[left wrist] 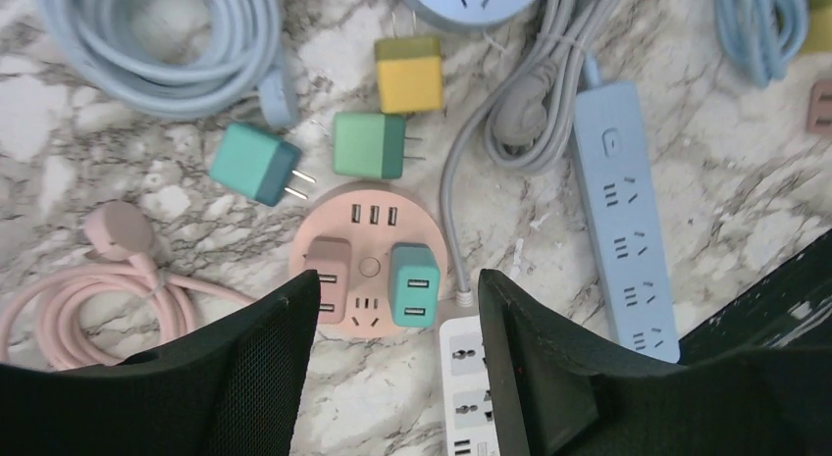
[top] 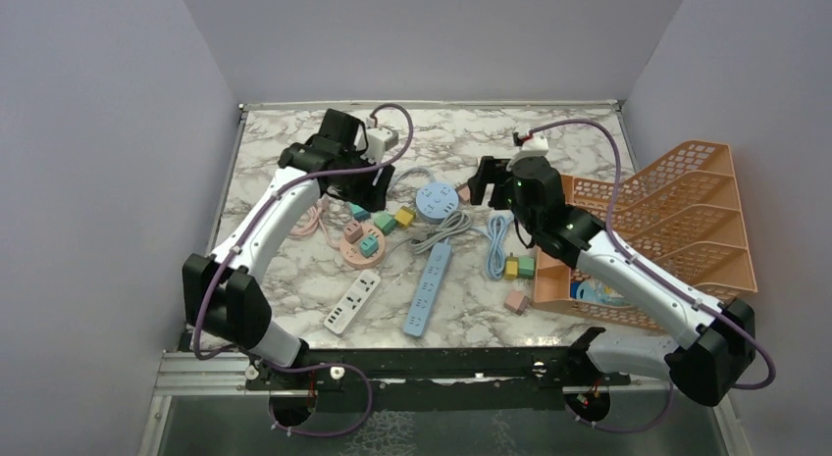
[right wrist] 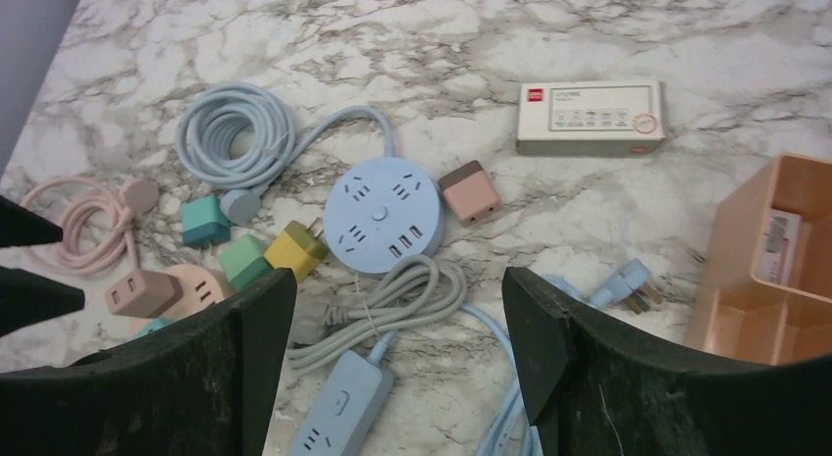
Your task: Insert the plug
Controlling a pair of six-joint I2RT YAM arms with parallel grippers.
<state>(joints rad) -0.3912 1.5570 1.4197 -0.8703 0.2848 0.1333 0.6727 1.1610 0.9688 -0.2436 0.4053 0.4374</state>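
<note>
A pink round socket hub (left wrist: 369,217) lies on the marble table, with a pink plug (left wrist: 327,270) and a teal plug (left wrist: 414,284) seated in it; it also shows in the top view (top: 361,250). Loose plugs lie just beyond it: teal (left wrist: 253,162), green (left wrist: 368,145) and yellow (left wrist: 408,74). My left gripper (left wrist: 397,281) is open and empty, hovering above the hub's near edge. My right gripper (right wrist: 397,284) is open and empty, above a grey cord bundle (right wrist: 392,304) near the blue round hub (right wrist: 383,213). A loose pink plug (right wrist: 469,193) lies beside that hub.
A blue power strip (left wrist: 628,221) and a white strip (left wrist: 469,378) lie near the pink hub. A coiled blue cable (right wrist: 231,137), a pink cord (left wrist: 78,299), a white box (right wrist: 589,118) and an orange basket (top: 677,230) at the right are also there.
</note>
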